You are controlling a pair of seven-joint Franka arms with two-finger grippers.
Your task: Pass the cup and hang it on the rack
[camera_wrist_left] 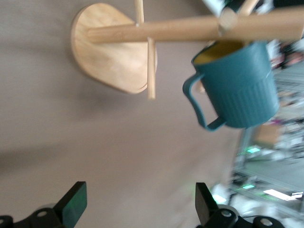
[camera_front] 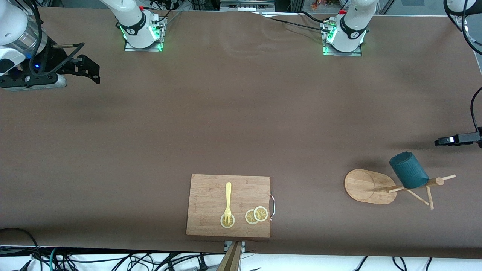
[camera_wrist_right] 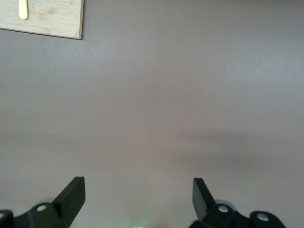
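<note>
One cup (camera_front: pixel 408 170), dark teal with vertical ribbing on its outer wall and a mustard-yellow interior, hangs on the rack (camera_front: pixel 371 186) at the left arm's end of the table; its small loop handle (camera_wrist_left: pixel 199 102) is visible in my left wrist view, though which peg carries it is hard to tell from these angles. In the front view the cup's long axis is tilted, its closed bottom toward the camera overhead. The rack is light wood, with an oval flat base (camera_wrist_left: pixel 111 52), a round central pole (camera_wrist_left: pixel 190 29) and thin pegs; I count at least three pegs in the front view. My left gripper (camera_wrist_left: pixel 140 204) hangs over the table just beside the rack, fingers spread wide and holding nothing. My right gripper (camera_wrist_right: pixel 138 199) waits over bare brown tabletop at the right arm's end, fingers likewise spread apart and empty. One rectangular wooden cutting board (camera_front: pixel 229 205) with a metal handle lies near the table's front edge, carrying one pale yellow fork (camera_front: pixel 228 203) and three lemon slices (camera_front: pixel 257 215), the fork's tines resting on one slice.
</note>
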